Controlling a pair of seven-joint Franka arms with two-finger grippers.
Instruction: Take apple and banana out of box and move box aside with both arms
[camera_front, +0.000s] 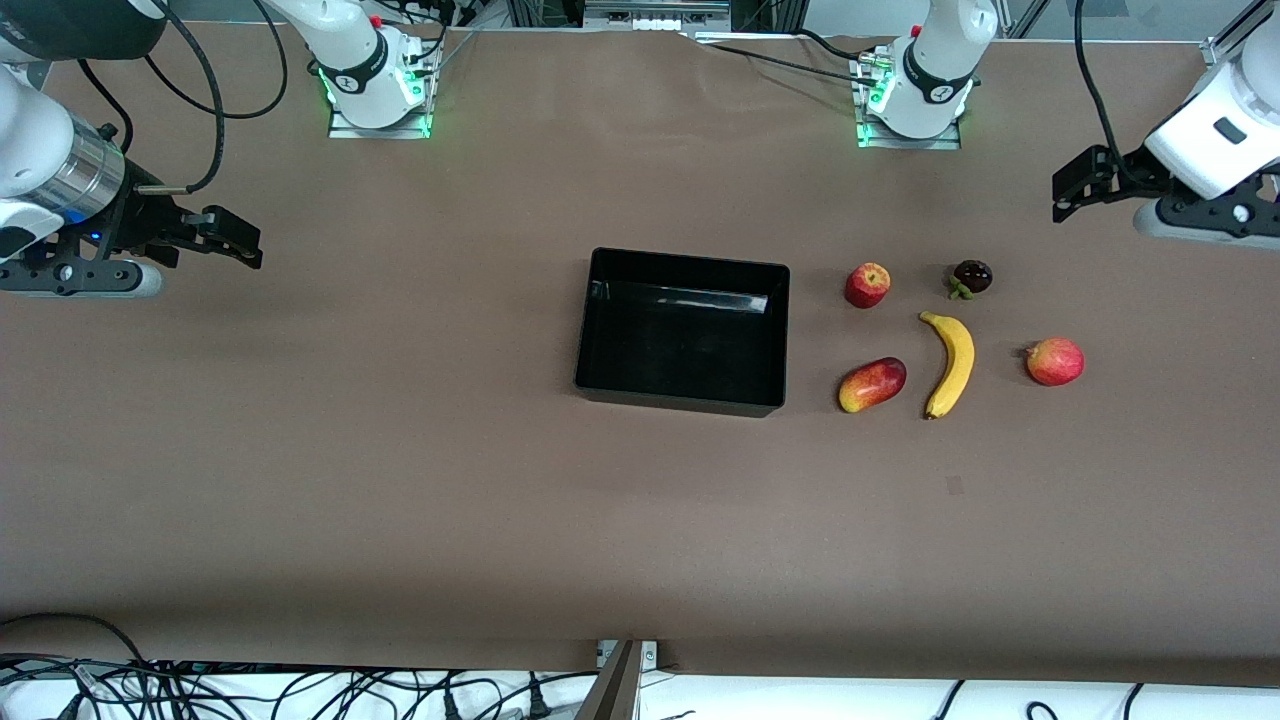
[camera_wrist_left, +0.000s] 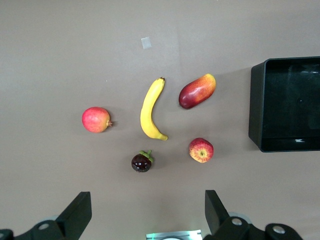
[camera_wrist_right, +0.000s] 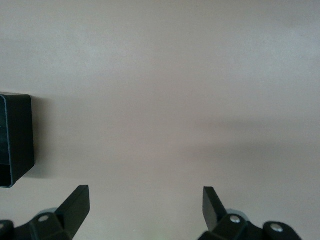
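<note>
The black tray (camera_front: 680, 402) sits mid-table and is empty; it also shows in the left wrist view (camera_wrist_left: 255, 105) and the right wrist view (camera_wrist_right: 17, 135). The yellow banana (camera_front: 950, 362) (camera_wrist_left: 150, 107) lies beside it toward the left arm's end. The small red apple (camera_front: 867, 285) (camera_wrist_left: 201, 150) with a yellowish patch sits between tray and banana, farther from the front camera. My left gripper (camera_front: 1075, 185) (camera_wrist_left: 148, 212) is open and empty, up over the table at the left arm's end. My right gripper (camera_front: 235, 240) (camera_wrist_right: 146, 205) is open and empty over bare table at the right arm's end.
A red-yellow mango (camera_front: 872, 384) lies beside the banana on the tray's side. A dark mangosteen (camera_front: 971, 277) sits beside the apple. A round red fruit (camera_front: 1055, 361) lies beside the banana, toward the left arm's end. Cables hang along the table's near edge.
</note>
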